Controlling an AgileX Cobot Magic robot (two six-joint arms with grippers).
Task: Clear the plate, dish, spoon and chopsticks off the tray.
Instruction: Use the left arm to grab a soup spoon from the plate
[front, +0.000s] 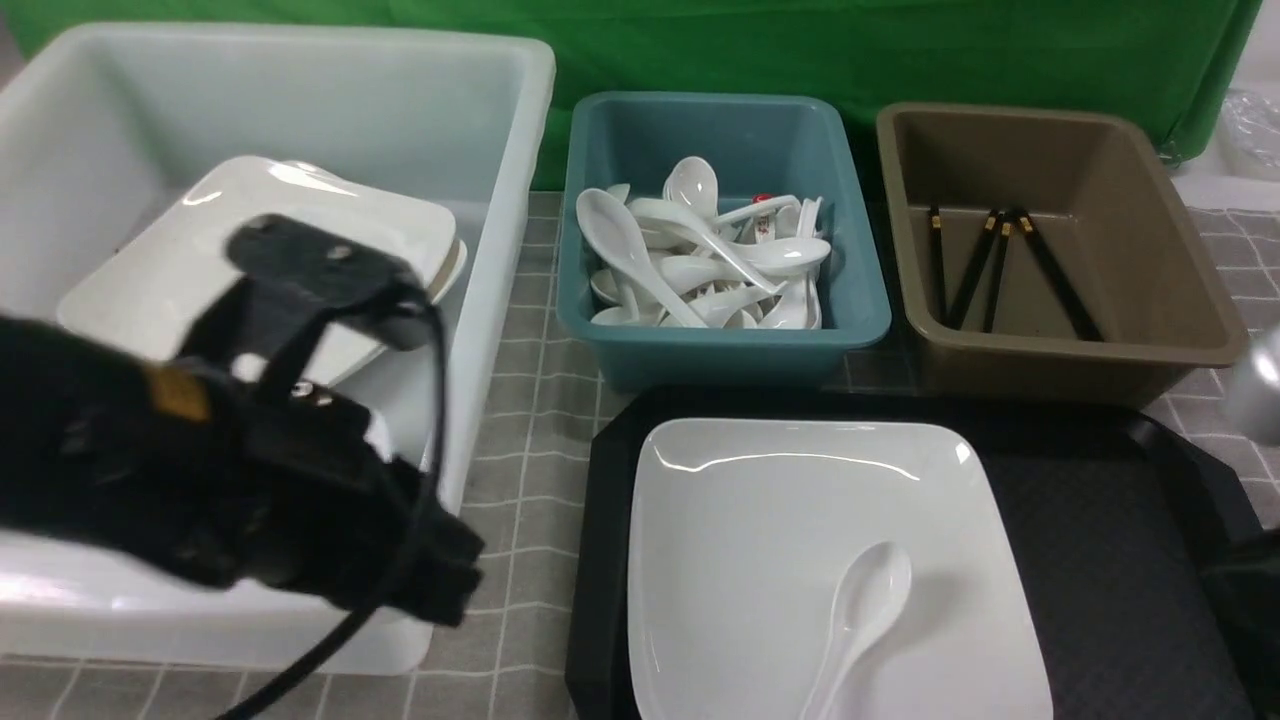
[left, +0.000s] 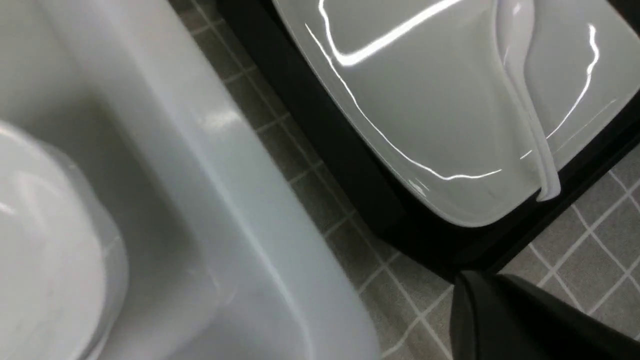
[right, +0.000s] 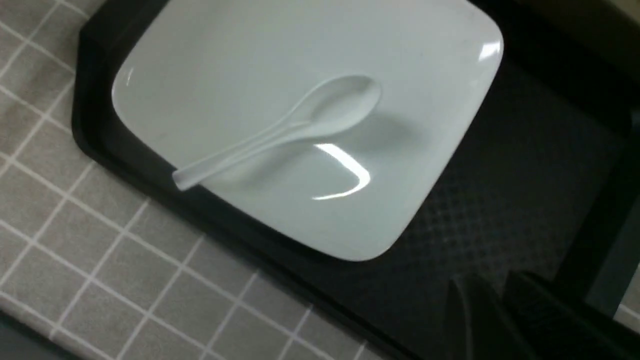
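Spoon (right: 280, 125) next: pinch the handle end overhanging the plate (right: 225, 60), lift straight. Left gripper (left: 475, 300) closed, empty; right gripper (right: 492, 295) width unclear.

Front view: from between the two arms, facing forward and down over the tabletop (front: 520, 400), tray (front: 1100, 560) nearest, white tub (front: 500, 200) to the left, teal tub (front: 720, 360) and brown tub (front: 1050, 370) beyond. Left wrist view: very close, over the white tub's wall and the plate (front: 780, 540). Right wrist view: close above plate and spoon (front: 870, 590). Shared by all three: plate, spoon, tray edge.
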